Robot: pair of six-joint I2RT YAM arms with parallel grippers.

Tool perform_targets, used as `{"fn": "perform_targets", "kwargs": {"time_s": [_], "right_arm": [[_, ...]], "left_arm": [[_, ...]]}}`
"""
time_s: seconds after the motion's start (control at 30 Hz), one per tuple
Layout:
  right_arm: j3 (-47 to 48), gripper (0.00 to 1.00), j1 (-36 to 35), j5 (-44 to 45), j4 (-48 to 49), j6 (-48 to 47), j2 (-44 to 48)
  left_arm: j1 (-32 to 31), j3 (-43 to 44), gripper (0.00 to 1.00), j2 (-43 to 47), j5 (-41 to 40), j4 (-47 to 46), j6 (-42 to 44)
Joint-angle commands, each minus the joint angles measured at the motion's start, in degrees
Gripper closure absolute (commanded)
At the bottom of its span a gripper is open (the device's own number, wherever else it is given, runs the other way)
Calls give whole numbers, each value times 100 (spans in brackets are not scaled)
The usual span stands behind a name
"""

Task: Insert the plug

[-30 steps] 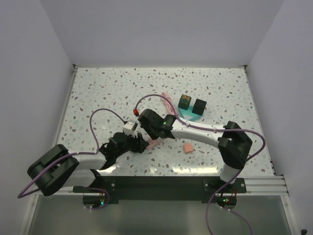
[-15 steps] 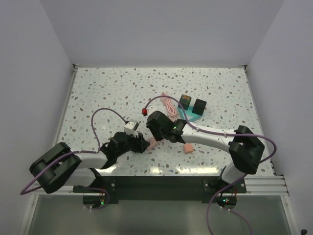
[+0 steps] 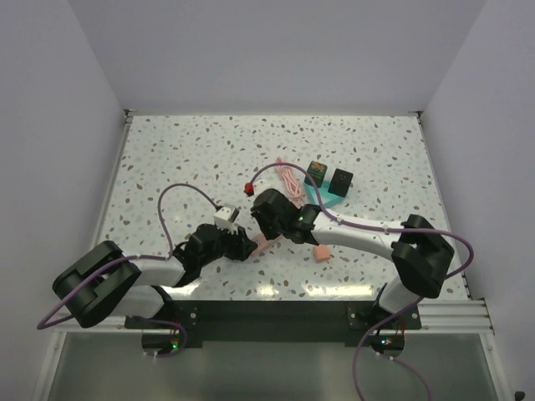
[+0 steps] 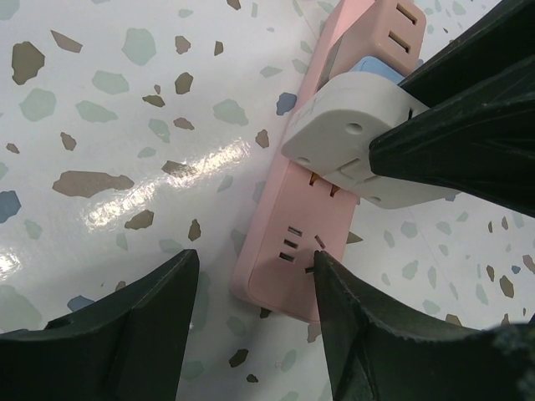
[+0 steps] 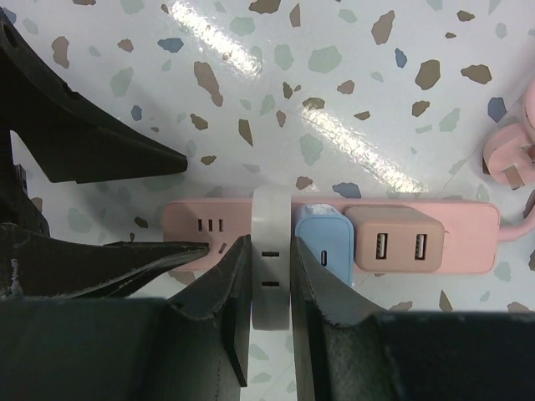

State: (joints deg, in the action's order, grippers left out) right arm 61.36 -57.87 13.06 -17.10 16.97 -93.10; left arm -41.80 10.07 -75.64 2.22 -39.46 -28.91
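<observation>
1. Showing one plug [image 5: 271, 267], one pink power strip [image 5: 451, 238], two dark cubes [image 3: 316, 173] and one pink-orange block [image 3: 318, 252].
2. The plug is appearing off-white, square and round-cornered, with its prongs facing the strip.
3. The right gripper [image 5: 269, 255] is pinching the plug between closed fingers, directly over the strip.
4. The left gripper [image 4: 255, 259] is standing half open, straddling the strip's end and gripping nothing.

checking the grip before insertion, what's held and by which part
The right gripper pinches the plug by its two flat sides; left gripper, open at the power strip, holds nothing.
</observation>
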Motion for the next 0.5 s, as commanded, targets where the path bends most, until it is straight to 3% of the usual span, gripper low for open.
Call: {"fn": "perform_targets", "kwargs": {"time_s": [0.0, 0.47], "right_arm": [[-555, 100, -14, -541, -610, 289, -516], [-1241, 100, -14, -717, -83, 746, -314]], "left_arm": [[-21, 74, 38, -171, -99, 343, 219], [-21, 127, 42, -329, -55, 334, 245]]}}
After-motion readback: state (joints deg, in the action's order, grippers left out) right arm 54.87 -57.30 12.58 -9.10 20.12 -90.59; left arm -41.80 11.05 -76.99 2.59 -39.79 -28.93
